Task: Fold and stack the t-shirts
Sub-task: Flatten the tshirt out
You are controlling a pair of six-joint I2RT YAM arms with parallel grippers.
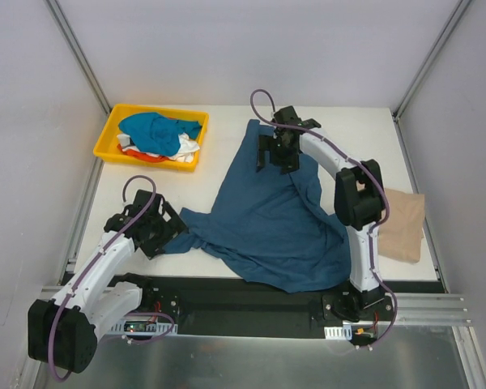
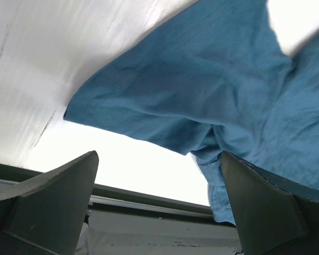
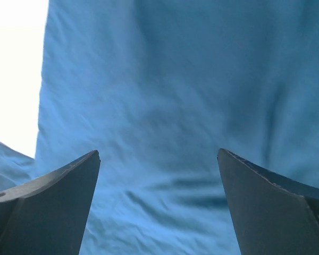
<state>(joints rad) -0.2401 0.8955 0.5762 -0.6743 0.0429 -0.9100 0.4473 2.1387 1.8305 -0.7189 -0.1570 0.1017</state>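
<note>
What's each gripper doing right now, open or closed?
Left gripper: jaws open, holding nothing, at the edge of the teal t-shirt.
Right gripper: jaws open, holding nothing, over the same shirt.

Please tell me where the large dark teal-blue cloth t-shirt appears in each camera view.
Top external: the large dark teal-blue cloth t-shirt lies spread across the picture's centre.
Left wrist: the shirt fills the upper right.
Right wrist: it fills almost the whole picture.
Shared landmark: the white table top, bare beside the shirt's edge.

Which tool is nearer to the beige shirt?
Right. From the beige shirt, the right tool is over the top part of the blue shirt; the left tool lies beyond it, farther left.
</note>
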